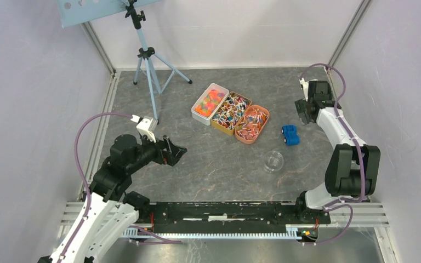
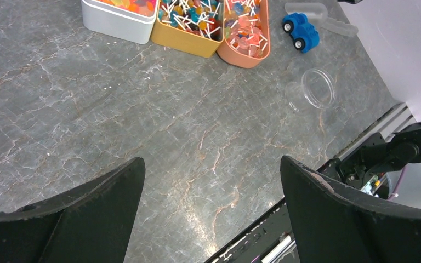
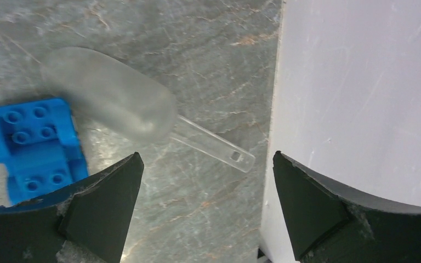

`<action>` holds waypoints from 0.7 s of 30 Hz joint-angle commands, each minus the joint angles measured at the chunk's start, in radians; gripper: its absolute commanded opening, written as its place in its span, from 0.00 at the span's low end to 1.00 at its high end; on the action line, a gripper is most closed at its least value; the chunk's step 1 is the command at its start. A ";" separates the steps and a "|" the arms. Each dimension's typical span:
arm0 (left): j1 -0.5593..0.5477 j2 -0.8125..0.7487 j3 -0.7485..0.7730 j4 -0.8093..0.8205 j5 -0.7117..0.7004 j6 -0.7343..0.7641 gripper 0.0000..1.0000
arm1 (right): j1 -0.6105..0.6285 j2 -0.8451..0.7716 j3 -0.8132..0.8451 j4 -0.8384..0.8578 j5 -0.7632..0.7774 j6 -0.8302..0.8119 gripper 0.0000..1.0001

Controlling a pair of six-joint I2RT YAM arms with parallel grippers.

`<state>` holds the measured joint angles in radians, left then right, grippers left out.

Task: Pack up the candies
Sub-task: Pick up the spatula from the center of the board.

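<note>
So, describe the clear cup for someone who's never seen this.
On the table, find the row of three candy tins. A blue toy car sits off their right end; the cup stands nearer the arms' bases. It is small, round, see-through and looks empty, with no handle, unlike the clear scoop beyond the car.

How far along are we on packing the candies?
Nothing looks packed: the candies sit in three tins and the clear jar looks empty. In hand: the right tool hangs open over the clear scoop; the left tool is open, holding nothing. Left: everything, probably scooping candies into the jar.
</note>
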<state>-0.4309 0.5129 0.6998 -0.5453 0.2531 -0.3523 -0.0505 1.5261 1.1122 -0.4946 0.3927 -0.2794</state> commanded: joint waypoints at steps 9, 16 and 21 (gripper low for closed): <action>-0.041 0.072 0.017 -0.013 -0.026 -0.017 1.00 | -0.057 0.095 0.019 -0.100 -0.125 -0.237 0.98; -0.046 0.092 0.020 -0.016 -0.027 -0.019 1.00 | -0.068 0.125 0.011 -0.088 -0.172 -0.289 0.98; -0.046 0.065 0.014 -0.016 -0.065 -0.022 1.00 | -0.081 0.161 0.024 -0.079 -0.218 -0.312 0.98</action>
<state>-0.4736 0.6033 0.6998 -0.5701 0.2222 -0.3523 -0.1184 1.6558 1.1137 -0.5842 0.2295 -0.5488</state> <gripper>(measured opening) 0.996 0.982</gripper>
